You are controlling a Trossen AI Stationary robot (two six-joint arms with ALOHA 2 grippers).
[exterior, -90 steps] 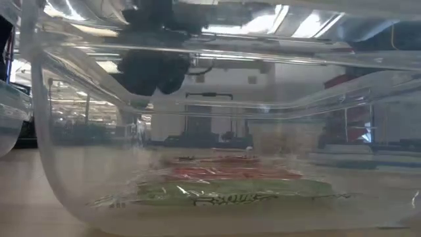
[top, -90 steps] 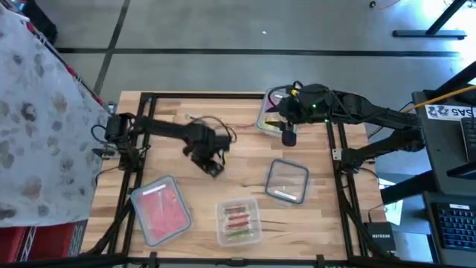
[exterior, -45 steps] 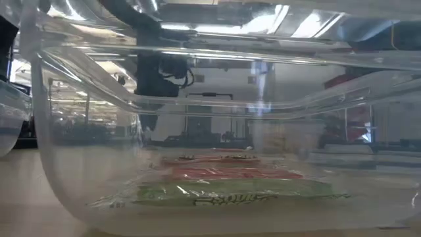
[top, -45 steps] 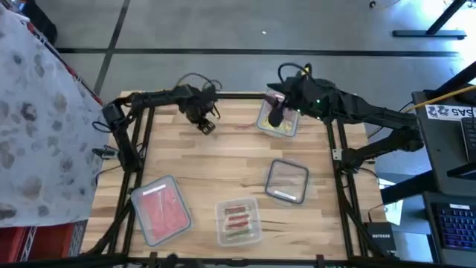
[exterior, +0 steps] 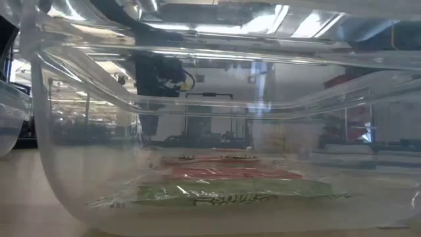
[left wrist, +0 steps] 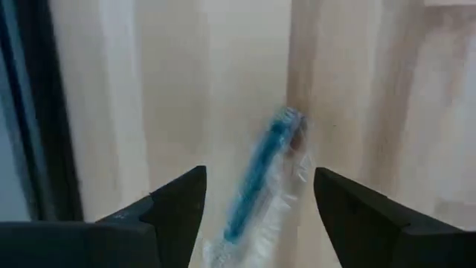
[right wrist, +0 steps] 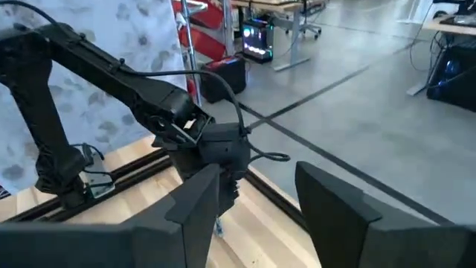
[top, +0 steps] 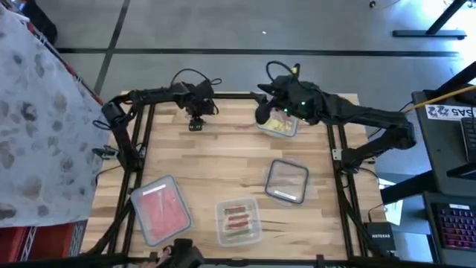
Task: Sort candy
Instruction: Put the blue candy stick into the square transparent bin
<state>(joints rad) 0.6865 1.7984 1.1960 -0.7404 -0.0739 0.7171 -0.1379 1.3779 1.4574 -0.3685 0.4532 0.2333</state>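
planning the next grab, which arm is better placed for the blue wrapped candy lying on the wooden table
Left, probably. The left gripper hangs open right over the blue clear-wrapped candy near the table's far edge, the piece lying between its fingers. The right gripper is open too, but sits beside the clear plastic container of yellow candy.

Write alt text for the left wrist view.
A candy in a clear wrapper with a blue stripe lies on the pale wooden table, just ahead of the open left gripper, whose two dark fingers frame it from either side.

Blue-striped clear-wrapped candy [left wrist: 266, 179] — flat on the wood, between pincer fingers
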